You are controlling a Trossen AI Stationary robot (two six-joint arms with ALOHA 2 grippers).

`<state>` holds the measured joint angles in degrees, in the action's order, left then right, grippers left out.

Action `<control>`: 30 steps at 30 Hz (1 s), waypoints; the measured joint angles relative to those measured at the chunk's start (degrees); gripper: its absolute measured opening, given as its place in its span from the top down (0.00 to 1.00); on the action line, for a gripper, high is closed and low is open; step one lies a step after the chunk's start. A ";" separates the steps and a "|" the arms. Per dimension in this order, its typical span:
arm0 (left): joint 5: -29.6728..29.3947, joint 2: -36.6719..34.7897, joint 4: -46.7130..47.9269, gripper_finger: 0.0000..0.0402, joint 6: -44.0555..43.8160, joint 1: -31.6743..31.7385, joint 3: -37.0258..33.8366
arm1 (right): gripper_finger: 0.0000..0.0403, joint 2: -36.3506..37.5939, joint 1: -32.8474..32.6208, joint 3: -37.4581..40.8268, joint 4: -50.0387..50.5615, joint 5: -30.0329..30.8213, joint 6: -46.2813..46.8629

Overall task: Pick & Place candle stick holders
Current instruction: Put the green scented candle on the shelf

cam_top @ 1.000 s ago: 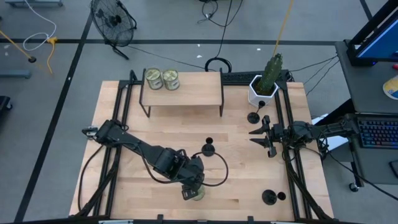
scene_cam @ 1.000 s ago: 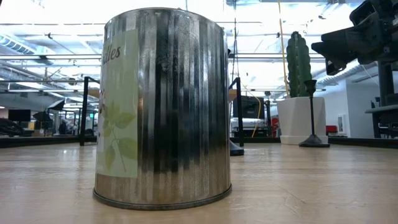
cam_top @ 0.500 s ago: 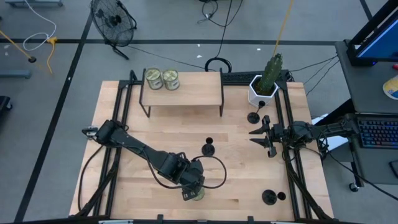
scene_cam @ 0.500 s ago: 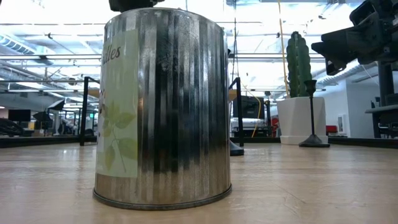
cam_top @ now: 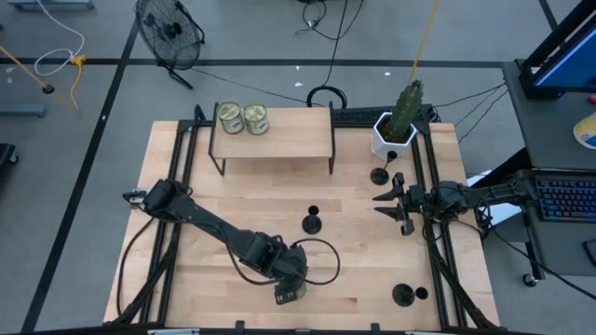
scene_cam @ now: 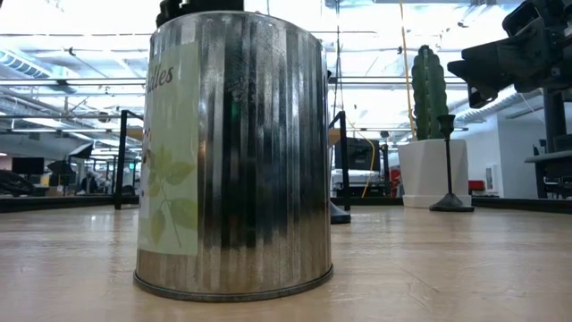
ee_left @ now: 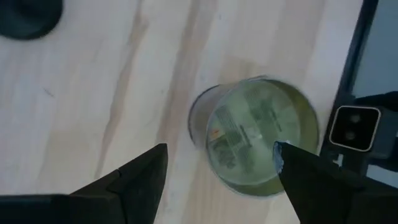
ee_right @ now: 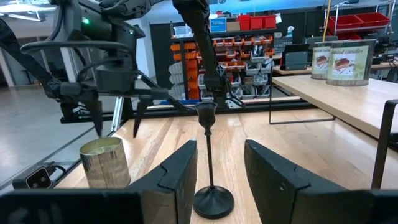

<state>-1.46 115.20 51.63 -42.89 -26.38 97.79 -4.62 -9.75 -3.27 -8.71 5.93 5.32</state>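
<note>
I had the wooden desk [cam_top: 186,223] under both arms. At its far edge, well beyond either pincer, stood a low shelf [cam_top: 279,135] with two jars [cam_top: 242,118] on top, and off toward the right pincer's side a white pot holding a cactus [cam_top: 399,116].

The left pincer [cam_top: 289,290] hovered straight over a third jar [ee_left: 261,143] at the near edge of the desk. Its fingers [ee_left: 143,180] stood spread wide, one on each side of the jar's rim and above it, gripping nothing. In the low view that jar [scene_cam: 232,152] filled much of the picture, with the pincer just showing above its top.

The right pincer [cam_top: 393,207] waited near the right rail, half open and empty, its fingers [ee_right: 180,171] pointing across the desk.

Three black candle stick holders stood upright on the desk. One holder [ee_right: 210,168] was directly ahead of the right pincer, between it and the left pincer; from above it [cam_top: 312,223] sat near the middle of the desk, a little beyond the left pincer. A second holder [cam_top: 379,175] was just beyond the right pincer, beside the cactus pot. A third holder [cam_top: 403,296] stood at the near edge, well apart from the left pincer and on the near side of the right one.
</note>
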 joint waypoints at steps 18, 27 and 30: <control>-1.13 -0.07 -0.20 0.27 0.37 1.43 -1.22 | 0.69 0.00 -0.01 0.00 0.00 0.00 0.00; 0.62 1.86 -0.83 0.27 0.35 1.65 -1.22 | 0.69 0.00 0.00 0.01 0.00 0.00 0.00; 1.44 3.31 -0.75 0.27 0.50 1.65 -1.22 | 0.69 0.00 0.01 0.02 0.00 0.00 0.00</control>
<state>-0.02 118.51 50.88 -42.39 -24.73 96.57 -4.62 -9.74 -3.25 -8.71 5.93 5.32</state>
